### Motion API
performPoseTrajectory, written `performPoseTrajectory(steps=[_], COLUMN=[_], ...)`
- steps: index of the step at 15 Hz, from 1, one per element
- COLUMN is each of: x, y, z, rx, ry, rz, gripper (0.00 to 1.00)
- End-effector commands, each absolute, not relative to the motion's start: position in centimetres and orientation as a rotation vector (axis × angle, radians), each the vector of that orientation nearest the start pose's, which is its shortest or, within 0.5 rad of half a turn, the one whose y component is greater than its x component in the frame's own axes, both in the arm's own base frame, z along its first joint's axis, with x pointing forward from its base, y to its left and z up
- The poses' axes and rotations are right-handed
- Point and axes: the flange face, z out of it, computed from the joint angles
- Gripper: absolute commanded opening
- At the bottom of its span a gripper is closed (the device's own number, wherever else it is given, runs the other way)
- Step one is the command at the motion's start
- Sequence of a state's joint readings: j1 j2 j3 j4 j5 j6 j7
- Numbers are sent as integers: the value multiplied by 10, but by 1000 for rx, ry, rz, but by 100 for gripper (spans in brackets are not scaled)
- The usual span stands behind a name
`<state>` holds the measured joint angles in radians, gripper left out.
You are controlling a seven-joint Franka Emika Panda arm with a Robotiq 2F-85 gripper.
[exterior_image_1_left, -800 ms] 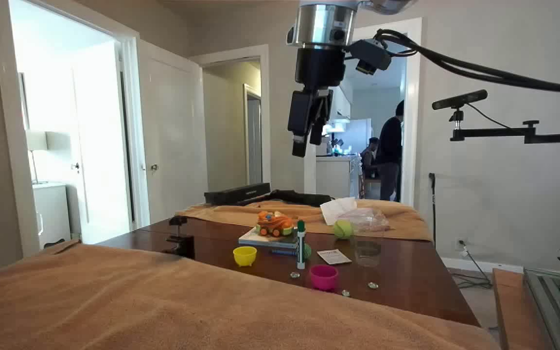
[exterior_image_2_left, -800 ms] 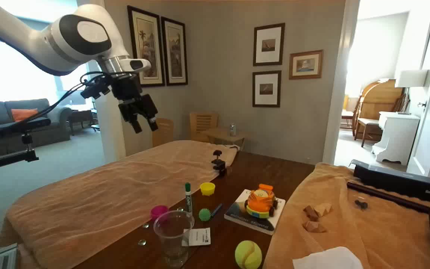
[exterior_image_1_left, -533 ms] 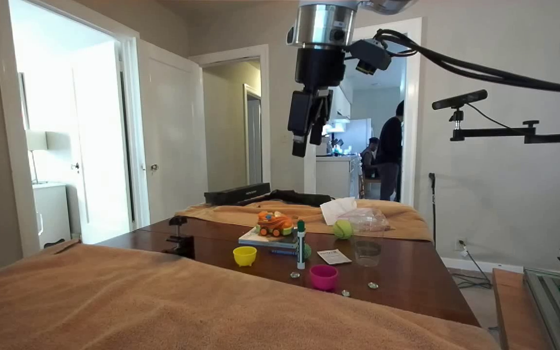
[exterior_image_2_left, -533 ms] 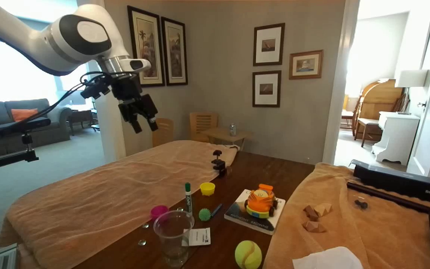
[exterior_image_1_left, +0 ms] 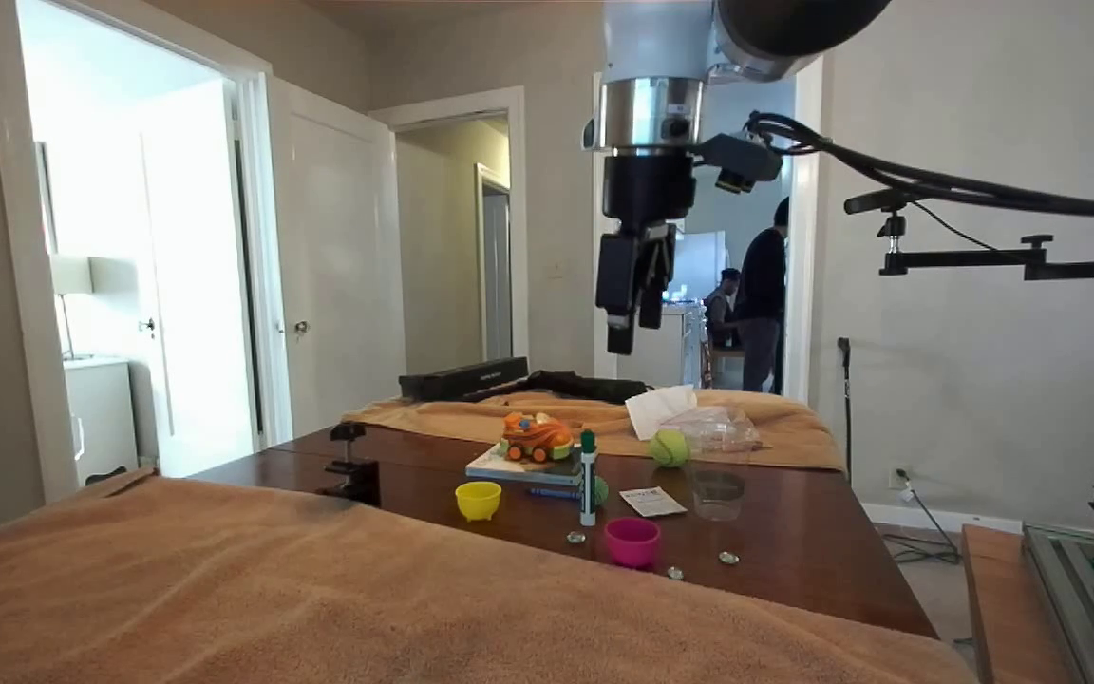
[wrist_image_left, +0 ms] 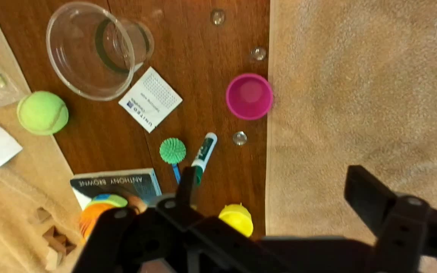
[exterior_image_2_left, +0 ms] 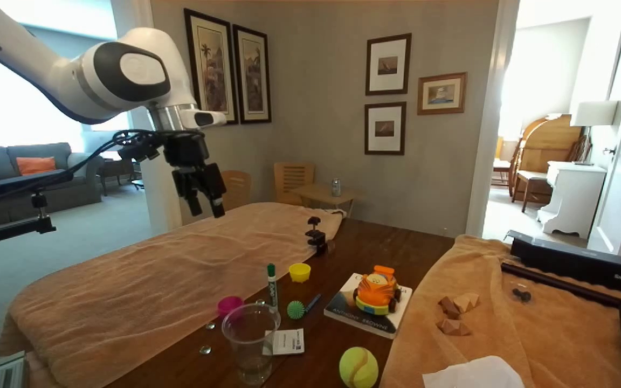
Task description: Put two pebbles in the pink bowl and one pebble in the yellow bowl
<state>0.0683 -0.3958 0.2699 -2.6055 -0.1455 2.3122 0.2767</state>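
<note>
Lower now than half a second ago: my arm [exterior_image_2_left: 105,81] and tool [exterior_image_2_left: 207,209], in both exterior views. On the desk [wrist_image_left: 207,68] I see no change. Tool is spread wide with nothing pinched, well above the desk.

Progress: zero of three placed, so the whole job is left: two into pink, one into yellow. First pebble [wrist_image_left: 240,138] lies just beside the pink bowl [wrist_image_left: 249,96], on the side toward the yellow bowl [exterior_image_1_left: 478,503] and near a marker [exterior_image_1_left: 588,484] standing upright. Second pebble [wrist_image_left: 258,53] is just beside the pink bowl on the opposite side, close to the edge of the towel [wrist_image_left: 355,94]. Third pebble [wrist_image_left: 217,17] is farther out that same way. All loose on the desk, none stacked or touching.

I read this as a descent toward a first pick; can't say which one I'm lined up on.

Containers: wrist view looks right down into the pink bowl, upright, bare bottom. Yellow bowl is upright too; tool hides part of it there, but the bit of inside I get shows no pebble. Clear cup [exterior_image_2_left: 251,353] stands upright on the desk; can't make out anything inside it.
</note>
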Motion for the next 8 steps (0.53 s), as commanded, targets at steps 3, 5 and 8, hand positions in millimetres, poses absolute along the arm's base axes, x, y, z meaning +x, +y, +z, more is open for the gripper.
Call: performPoseTrajectory(steps=[3, 5, 8], x=[360, 350, 366], y=[87, 75, 65], z=[331, 314, 306], rx=[-3215, -3161, -3123], ry=[-75, -79, -114], rz=[10, 88, 68], gripper=[100, 100, 100])
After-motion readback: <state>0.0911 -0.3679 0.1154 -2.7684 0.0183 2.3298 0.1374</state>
